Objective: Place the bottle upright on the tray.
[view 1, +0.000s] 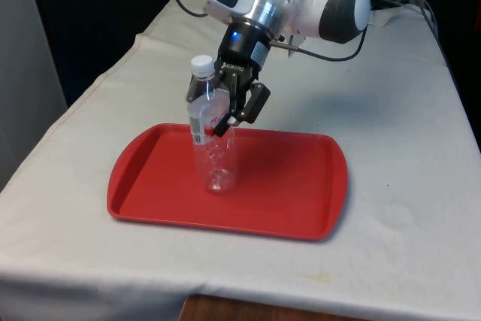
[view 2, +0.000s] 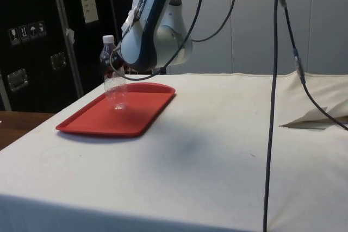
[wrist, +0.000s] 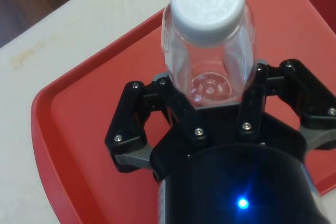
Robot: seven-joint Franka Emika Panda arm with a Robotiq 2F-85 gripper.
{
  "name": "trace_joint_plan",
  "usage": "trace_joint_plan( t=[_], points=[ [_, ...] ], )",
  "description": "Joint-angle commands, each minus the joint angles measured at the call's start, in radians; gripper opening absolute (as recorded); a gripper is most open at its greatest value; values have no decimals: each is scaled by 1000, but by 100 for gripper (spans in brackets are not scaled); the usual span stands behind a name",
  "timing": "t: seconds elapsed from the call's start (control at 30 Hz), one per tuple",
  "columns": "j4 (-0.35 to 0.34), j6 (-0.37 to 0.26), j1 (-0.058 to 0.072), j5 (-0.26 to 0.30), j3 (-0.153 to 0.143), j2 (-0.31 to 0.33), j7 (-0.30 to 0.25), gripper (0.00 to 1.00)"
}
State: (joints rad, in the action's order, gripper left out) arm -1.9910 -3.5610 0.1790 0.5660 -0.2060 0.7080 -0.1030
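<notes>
The red tray [view 1: 301, 186] holds one clear, empty-looking bottle [view 1: 214, 148], standing on its base just below the gripper [view 1: 229, 114], long axis nearly vertical, white cap [wrist: 209, 4] uppermost. The fingers [view 1: 255, 103] close against the bottle's upper body, gripping it.
</notes>
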Motion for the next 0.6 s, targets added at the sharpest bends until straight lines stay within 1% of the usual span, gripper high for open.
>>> trace_joint_plan(
  t=[0.0,0.57],
  points=[
    [1,-2,-1,-1,2,2,2,35],
    [2,-3,1,1,2,12,3,35]
  ],
)
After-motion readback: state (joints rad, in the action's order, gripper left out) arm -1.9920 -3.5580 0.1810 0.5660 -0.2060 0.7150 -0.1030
